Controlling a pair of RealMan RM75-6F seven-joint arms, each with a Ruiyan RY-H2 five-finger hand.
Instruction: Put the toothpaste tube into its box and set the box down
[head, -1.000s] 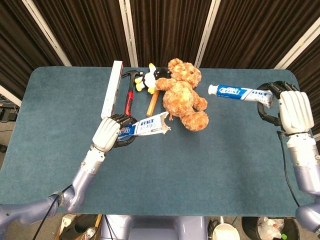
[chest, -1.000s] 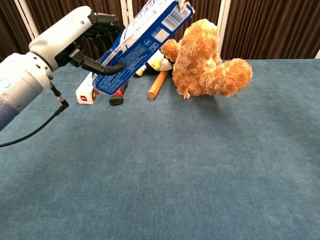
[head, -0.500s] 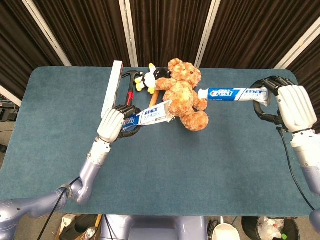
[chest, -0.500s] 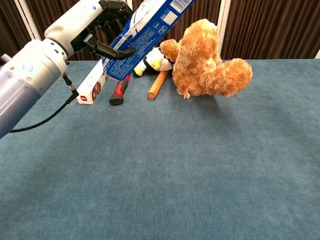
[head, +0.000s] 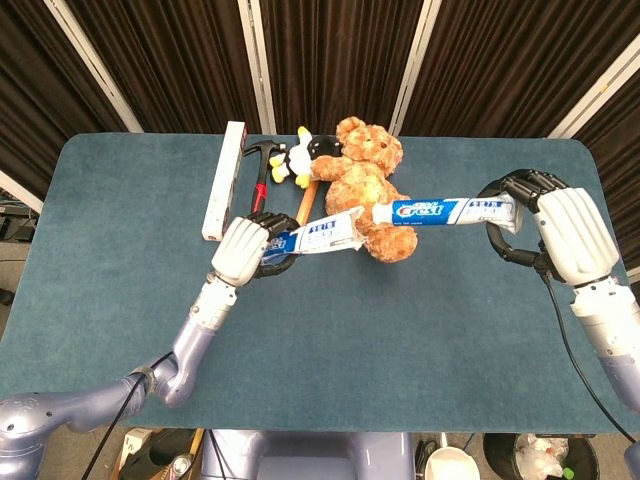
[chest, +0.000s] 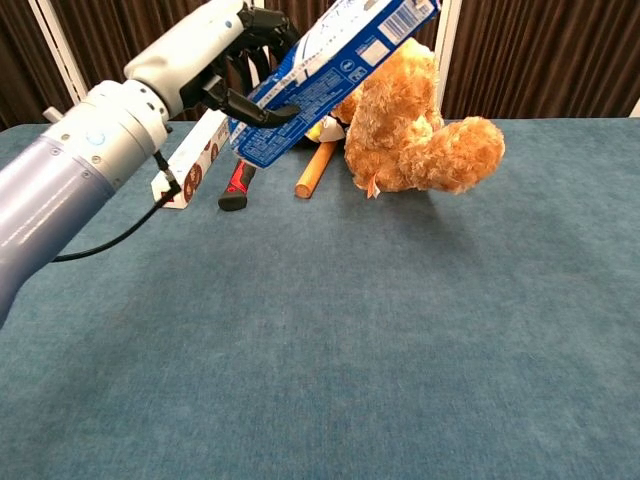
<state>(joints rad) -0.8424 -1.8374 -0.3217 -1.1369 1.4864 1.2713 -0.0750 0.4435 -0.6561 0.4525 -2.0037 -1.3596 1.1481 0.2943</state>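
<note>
At frame centre, our left hand (head: 243, 250) gripped the box (head: 318, 234) and our right hand (head: 560, 228) gripped the toothpaste tube (head: 440, 210), its cap nearly at the box's mouth. We needed both axes aligned before sliding in.

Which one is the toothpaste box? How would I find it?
Find the brown teddy bear at the back middle of the blue table. Just left of it, the left hand holds the toothpaste box in the air: blue and white, unlike the plain white box lying flat behind.

blue-white box (chest: 335, 70), tan teddy bear (head: 368, 185), teal table (head: 420, 330)
</note>
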